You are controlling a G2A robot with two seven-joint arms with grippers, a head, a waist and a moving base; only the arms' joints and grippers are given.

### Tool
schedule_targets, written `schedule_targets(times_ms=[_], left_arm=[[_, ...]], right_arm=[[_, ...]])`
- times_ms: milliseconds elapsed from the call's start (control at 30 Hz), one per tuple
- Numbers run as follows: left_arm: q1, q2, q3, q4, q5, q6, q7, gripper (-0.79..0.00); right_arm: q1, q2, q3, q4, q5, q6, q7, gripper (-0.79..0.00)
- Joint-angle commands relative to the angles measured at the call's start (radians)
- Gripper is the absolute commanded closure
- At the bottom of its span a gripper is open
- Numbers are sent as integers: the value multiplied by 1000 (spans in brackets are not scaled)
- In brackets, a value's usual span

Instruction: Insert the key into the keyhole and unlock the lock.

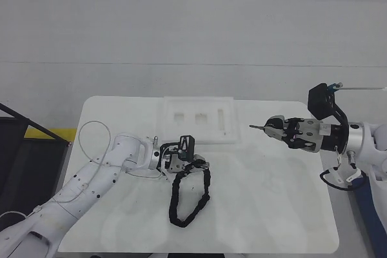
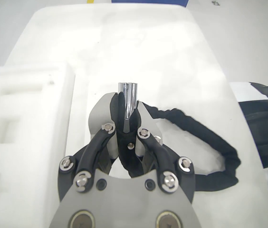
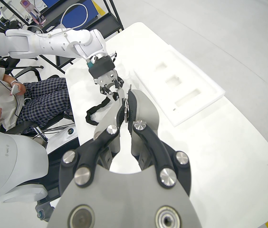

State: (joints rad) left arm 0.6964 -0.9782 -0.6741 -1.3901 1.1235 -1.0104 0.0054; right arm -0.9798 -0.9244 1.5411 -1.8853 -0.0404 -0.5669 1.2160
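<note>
Foam tray (image 1: 168,131) lies near lock (image 2: 127,96) gripped by left gripper (image 1: 173,160).

The key (image 1: 255,127) is mostly buried between the right end effector's (image 1: 271,124) fingers; just its tip shows. The left end effector (image 2: 125,102) covers the lock's (image 2: 128,91) lower body; its keyhole cannot be made out.

Chrome lock (image 2: 127,96) in left gripper (image 2: 125,109), black chain (image 2: 207,136) on table (image 2: 148,48)

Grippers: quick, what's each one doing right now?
Left gripper: closed, holding the lock.
Right gripper: closed, holding the key.
</note>
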Motion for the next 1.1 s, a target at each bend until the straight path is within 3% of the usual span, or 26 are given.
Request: schedule_targets(times_ms=[0,233,533,800,1067], left_arm=[[2,8,-9,-34,-39,-2,1,0],[-35,59,54,-167,-201,-2,-24,0],[-136,135,102,-246,-384,-2,5,0],[-188,177,96,-308,-385,-2,34,0],[-256,192,78,-321,-287,-2,45,0]], right_arm=[[0,0,0,0,0,0,0,0],[0,0,0,0,0,0,0,0],[0,0,0,0,0,0,0,0],[0,0,0,0,0,0,0,0],[-21,5,12,-45,0,64,-33,0]])
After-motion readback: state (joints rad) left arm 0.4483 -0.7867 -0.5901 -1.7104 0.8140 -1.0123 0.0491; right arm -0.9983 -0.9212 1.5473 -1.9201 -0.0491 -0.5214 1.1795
